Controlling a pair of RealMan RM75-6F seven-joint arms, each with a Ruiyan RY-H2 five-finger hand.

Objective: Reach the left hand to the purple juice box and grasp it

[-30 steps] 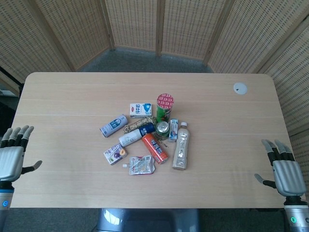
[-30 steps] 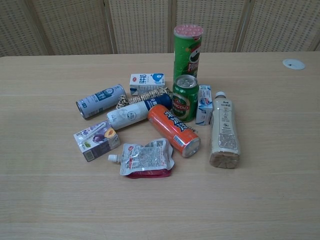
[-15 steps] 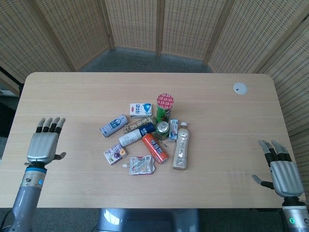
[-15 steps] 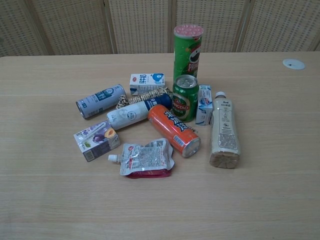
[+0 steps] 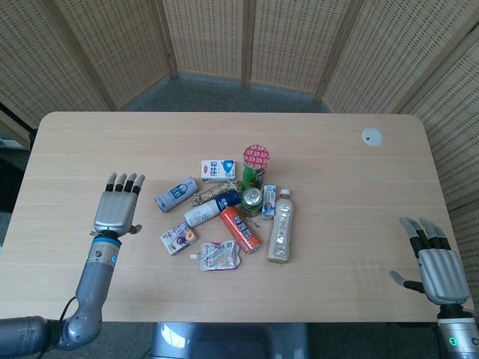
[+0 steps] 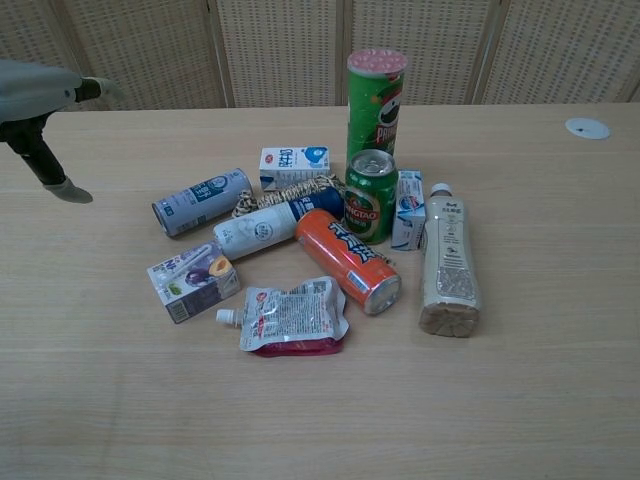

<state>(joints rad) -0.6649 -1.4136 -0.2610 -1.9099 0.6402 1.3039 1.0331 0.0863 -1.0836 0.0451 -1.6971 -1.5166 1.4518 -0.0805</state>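
Two hands were in play, but only the left hand (image 5: 116, 209) mattered for this job: it hovered flat over the tabletop (image 5: 90, 142) with its fingers spread and straight, holding nothing, off to the left of the clutter and apart from every item. The right hand (image 5: 440, 269) sat at the near right edge, likewise spread and empty, well away from everything. The purple juice box (image 6: 193, 281) lay on its side at the left front of the pile, a little apart from the blue-grey can (image 6: 202, 202) behind it, near the white bottle (image 6: 262, 229) lying behind and to its right, and just beside the spout of the foil pouch (image 6: 291, 318) in front of it. The reach looked well under way to me, with a stretch of bare wood to cross. The main risk, as I judged it, was crowding: a wide approach could clip the rolling can or drag the pouch, and either would shift the pile. A light carton lying flat could also skid or spin away if one finger touched before the thumb, or crush if squeezed on its broad faces. Coming in from the open left side, low and square, seemed safest.
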